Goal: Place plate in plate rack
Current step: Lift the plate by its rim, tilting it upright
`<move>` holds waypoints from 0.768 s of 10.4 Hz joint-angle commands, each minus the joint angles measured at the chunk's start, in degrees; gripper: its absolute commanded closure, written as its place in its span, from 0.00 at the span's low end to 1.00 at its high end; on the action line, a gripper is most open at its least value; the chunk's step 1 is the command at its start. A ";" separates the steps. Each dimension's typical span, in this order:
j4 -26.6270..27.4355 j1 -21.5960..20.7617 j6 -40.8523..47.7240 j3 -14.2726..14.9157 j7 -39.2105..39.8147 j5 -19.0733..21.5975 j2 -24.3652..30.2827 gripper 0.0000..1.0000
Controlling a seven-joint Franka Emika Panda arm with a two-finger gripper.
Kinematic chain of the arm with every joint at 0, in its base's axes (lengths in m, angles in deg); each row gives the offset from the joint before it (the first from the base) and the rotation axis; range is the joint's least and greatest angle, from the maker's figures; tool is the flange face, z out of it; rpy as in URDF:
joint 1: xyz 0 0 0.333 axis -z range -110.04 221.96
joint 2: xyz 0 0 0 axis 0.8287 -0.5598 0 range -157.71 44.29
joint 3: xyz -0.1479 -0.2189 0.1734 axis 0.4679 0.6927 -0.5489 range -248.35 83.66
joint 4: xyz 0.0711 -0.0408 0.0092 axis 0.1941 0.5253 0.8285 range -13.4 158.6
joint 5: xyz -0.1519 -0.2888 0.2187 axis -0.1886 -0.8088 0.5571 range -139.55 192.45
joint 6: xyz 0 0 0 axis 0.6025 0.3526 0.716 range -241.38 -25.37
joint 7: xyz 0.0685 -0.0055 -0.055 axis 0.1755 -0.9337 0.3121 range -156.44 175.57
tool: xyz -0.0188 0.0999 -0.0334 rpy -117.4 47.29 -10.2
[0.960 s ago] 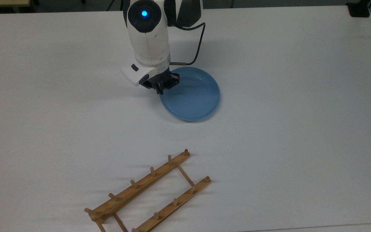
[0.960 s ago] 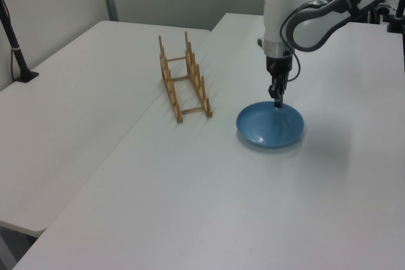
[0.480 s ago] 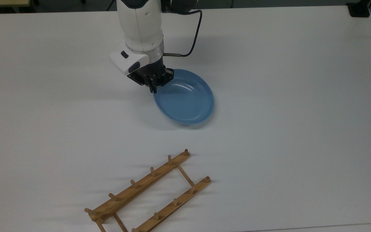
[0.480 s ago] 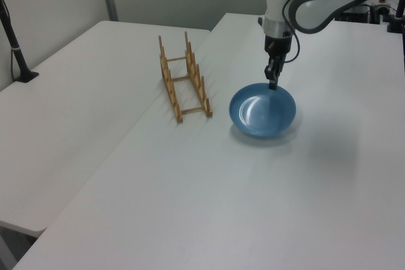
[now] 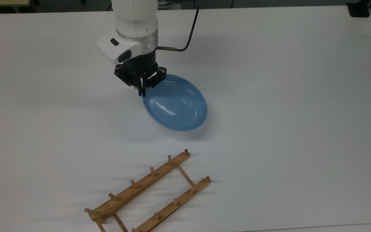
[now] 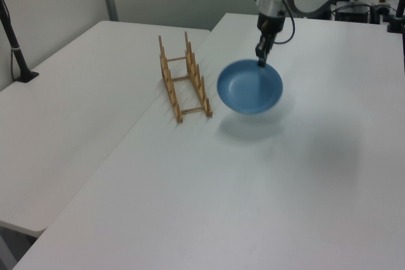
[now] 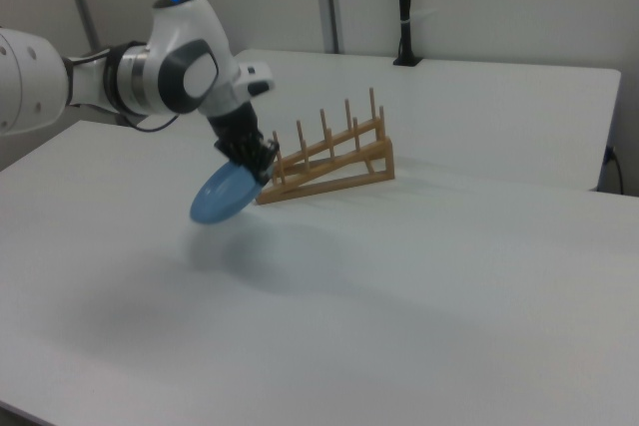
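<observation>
Above the bench: the plate is up in the air, hanging tilted from the gripper, with its shadow on the bench below it.
Gripper: pinched on the plate's rim at the edge nearest the arm; the fingers point down in the left view.
Change from 1 second ago: back then the plate lay flat on the bench with the gripper at its rim; half a second ago 1 edge was lifting; now it's fully clear of the surface.
Plate shift: in the top view it has slid toward the top view's left and a touch lower in frame; in the left view it has risen and come closer to the plate rack.
Plate tilt: the right view shows the plate slanting down and away from the gripper, its hollow face turned up toward the top camera.
Plate rack: sits where it was, low in the top view, empty, both rails of pegs upright, apart from the plate.
Arm: the white body has moved up in the top view.
</observation>
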 commanded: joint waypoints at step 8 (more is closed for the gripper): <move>-6.61 -9.40 -11.01 -0.04 -46.17 -54.73 -4.50 1.00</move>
